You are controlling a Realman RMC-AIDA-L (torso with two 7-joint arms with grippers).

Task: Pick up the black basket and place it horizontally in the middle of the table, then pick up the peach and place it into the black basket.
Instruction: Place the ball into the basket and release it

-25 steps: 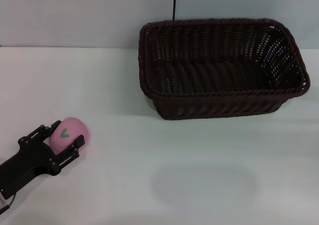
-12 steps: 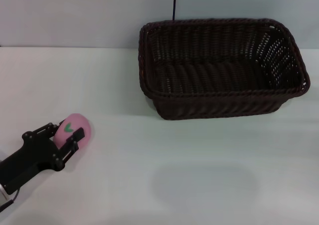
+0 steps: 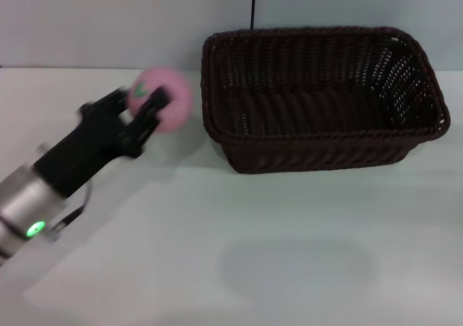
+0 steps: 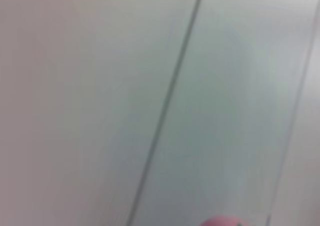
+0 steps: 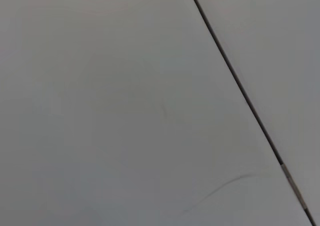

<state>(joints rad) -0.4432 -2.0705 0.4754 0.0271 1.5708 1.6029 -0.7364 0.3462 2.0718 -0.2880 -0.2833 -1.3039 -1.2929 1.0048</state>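
The black basket (image 3: 322, 95) stands upright at the back right of the white table (image 3: 289, 254), its long side across the view. My left gripper (image 3: 145, 103) is shut on the pink peach (image 3: 165, 99) and holds it in the air just left of the basket's left rim. A sliver of the peach (image 4: 225, 221) shows at the edge of the left wrist view. My right gripper is out of view.
A thin black seam (image 3: 253, 4) runs up the grey wall behind the basket. The right wrist view shows only a grey wall with a dark seam (image 5: 240, 85).
My left gripper has lifted the peach off the table at the front left and carried it up and to the right, close to the basket's left rim.
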